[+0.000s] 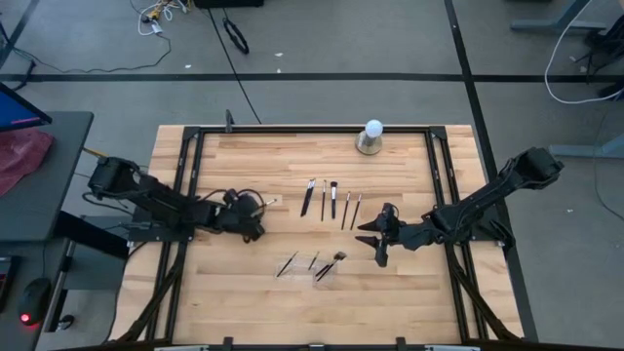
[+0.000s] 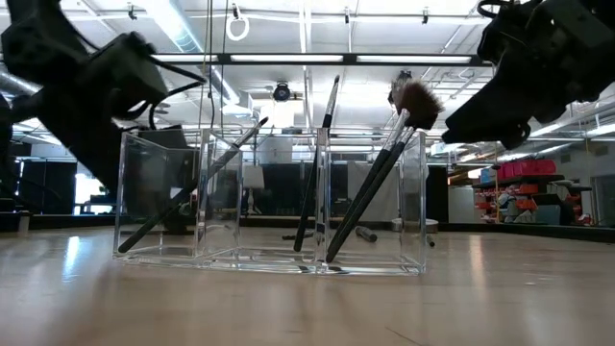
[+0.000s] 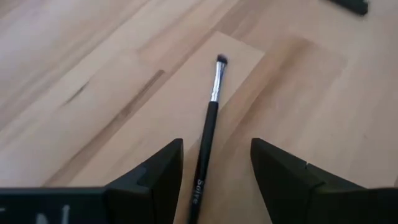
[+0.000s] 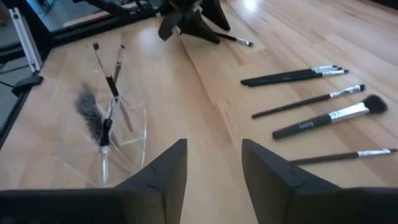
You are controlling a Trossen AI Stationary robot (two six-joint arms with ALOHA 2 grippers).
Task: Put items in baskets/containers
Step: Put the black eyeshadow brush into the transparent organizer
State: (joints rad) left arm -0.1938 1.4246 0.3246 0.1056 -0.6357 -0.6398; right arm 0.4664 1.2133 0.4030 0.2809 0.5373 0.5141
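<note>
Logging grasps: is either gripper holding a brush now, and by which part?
Neither. Left gripper stands open astride a brush handle; right gripper open, empty.

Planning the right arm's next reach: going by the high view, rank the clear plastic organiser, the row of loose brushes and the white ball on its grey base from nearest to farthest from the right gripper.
1. Row of loose makeup brushes, table centre, beside the right gripper; the organiser is nearly as close.
2. Clear plastic organiser, front centre.
3. White ball on grey base, back edge.

I log on my wooden surface (image 4: pixel 205 93): clear tray (image 4: pixel 106 146) holding four leaning brushes (image 4: pixel 99 124); five loose brushes (image 4: pixel 311 102) lying beside; right end effector (image 4: pixel 214 171) fingers apart, empty; left end effector (image 4: pixel 186 22) over another brush (image 4: pixel 235 40).
</note>
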